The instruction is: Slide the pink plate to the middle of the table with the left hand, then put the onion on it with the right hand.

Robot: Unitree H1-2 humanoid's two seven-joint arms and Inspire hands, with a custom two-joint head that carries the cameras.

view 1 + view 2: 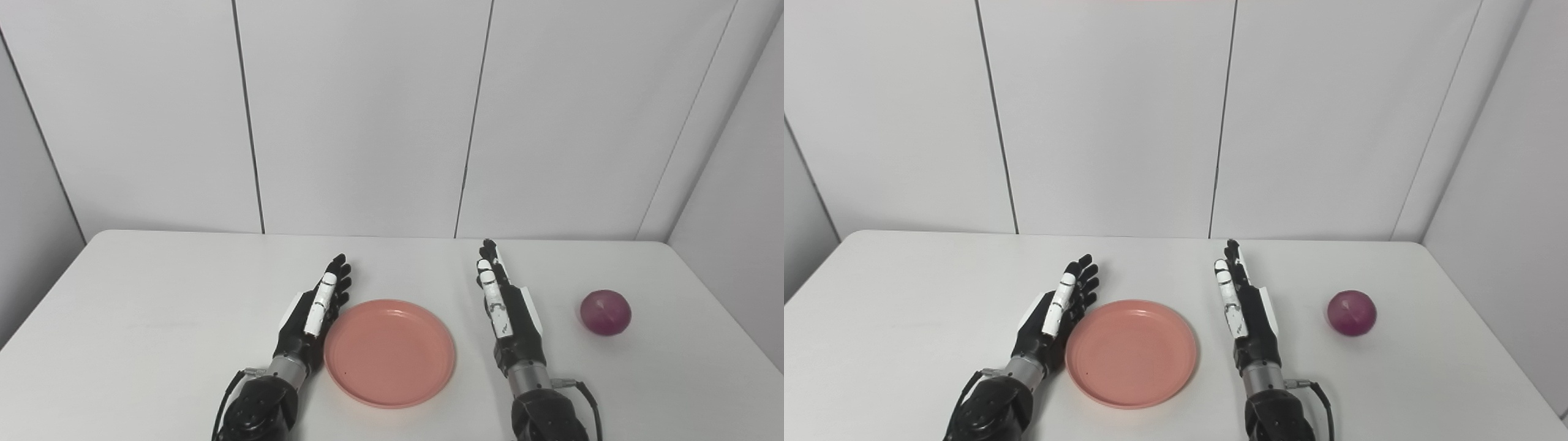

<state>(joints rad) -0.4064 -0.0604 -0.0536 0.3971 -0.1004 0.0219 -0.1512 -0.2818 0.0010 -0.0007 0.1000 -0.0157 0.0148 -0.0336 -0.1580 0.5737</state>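
The pink plate [389,352] lies flat on the white table [153,294], near the front middle. My left hand [315,309] stands on edge against the plate's left rim, fingers straight and apart, open, holding nothing. My right hand [505,303] also stands on edge, open, a short way right of the plate and not touching it. The purple onion [605,312] rests on the table to the right of my right hand, well apart from it.
Grey wall panels [367,116] close off the back and right sides of the table. The table's right edge runs a short way right of the onion. Bare tabletop lies to the left and behind the hands.
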